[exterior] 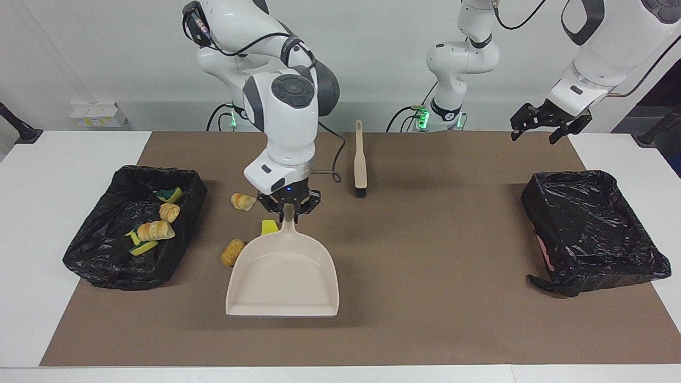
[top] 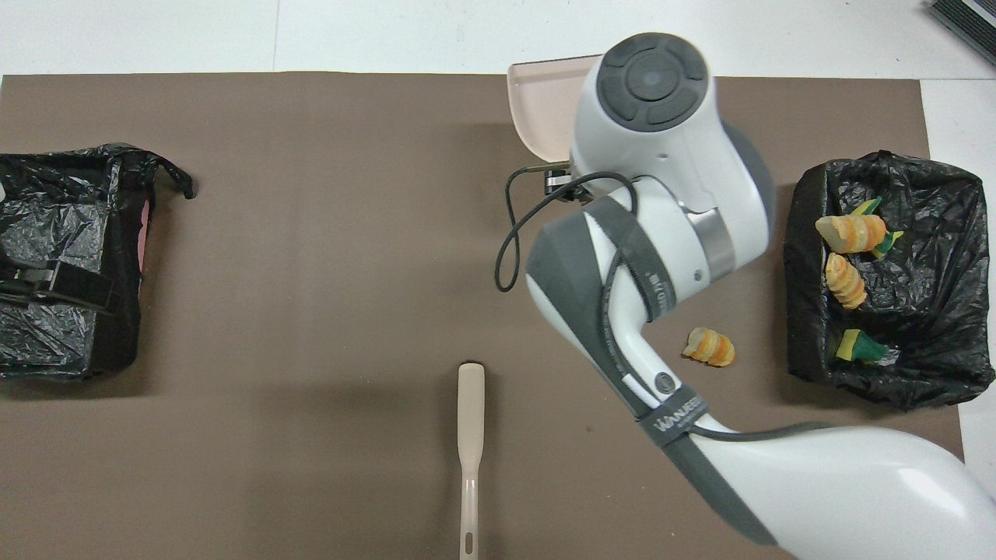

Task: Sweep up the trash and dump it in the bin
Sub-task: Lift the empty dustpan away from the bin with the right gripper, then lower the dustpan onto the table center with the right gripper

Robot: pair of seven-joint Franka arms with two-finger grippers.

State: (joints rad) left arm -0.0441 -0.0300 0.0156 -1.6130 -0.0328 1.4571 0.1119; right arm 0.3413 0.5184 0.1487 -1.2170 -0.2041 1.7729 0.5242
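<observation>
Now my right gripper (exterior: 289,208) clamps the dustpan (exterior: 282,276) handle, frame center; corn scrap (exterior: 232,252) lies on the mat below.

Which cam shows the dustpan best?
The facing view. The whole dustpan shows there, held above the brown mat with the right gripper at its handle. In the overhead view the right arm covers most of it, leaving only a corner of the pan visible.
</observation>
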